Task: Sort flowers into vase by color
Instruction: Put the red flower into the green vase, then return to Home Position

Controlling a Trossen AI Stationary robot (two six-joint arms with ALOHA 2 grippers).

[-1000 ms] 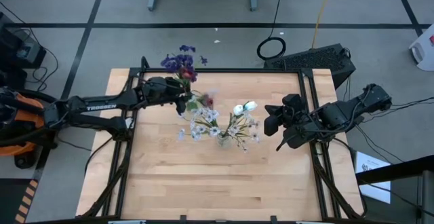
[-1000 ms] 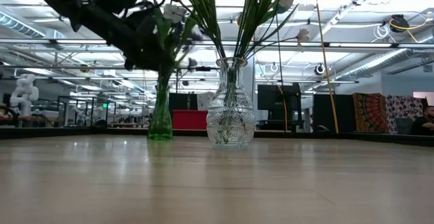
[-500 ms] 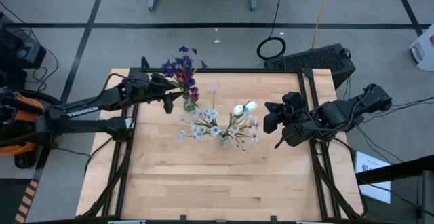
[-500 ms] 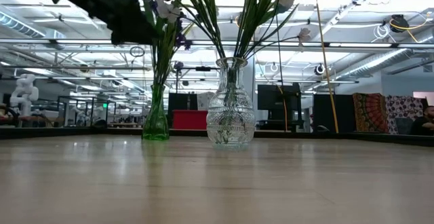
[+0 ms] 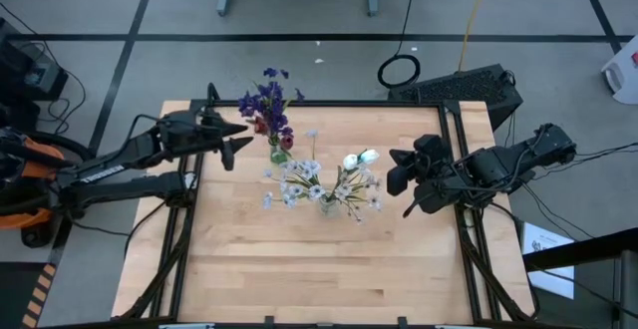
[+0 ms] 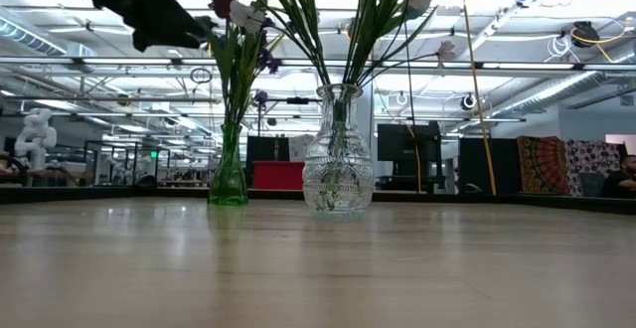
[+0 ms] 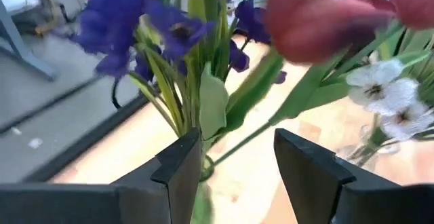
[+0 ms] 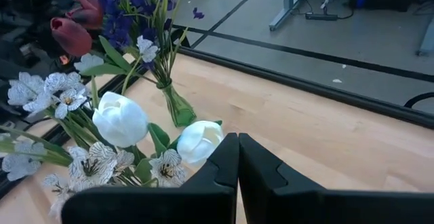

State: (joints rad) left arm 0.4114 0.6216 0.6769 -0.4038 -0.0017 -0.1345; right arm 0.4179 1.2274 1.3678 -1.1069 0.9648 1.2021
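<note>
A green glass vase [image 6: 229, 174] at the table's far left holds purple flowers [image 5: 263, 98] and dark red tulip buds [image 8: 68, 34]. A clear cut-glass vase [image 6: 338, 164] in the middle holds white tulip buds [image 8: 121, 119] and pale small-blossom sprays [image 5: 297, 181]. My left gripper [image 7: 234, 166] is open and empty, just left of the green vase, its fingers toward the stems. My right gripper [image 8: 237, 173] is shut and empty, right of the clear vase.
A black keyboard-like tray [image 5: 464, 85] and a black ring [image 5: 399, 70] lie beyond the table's far right corner. The bare wooden tabletop [image 5: 329, 269] spreads in front of both vases.
My left gripper has drawn back from the green vase toward the table's left edge and has let go of the flowers. The green vase has shifted a little toward the left, and the dark red tulip now stands in it among the purple flowers.
</note>
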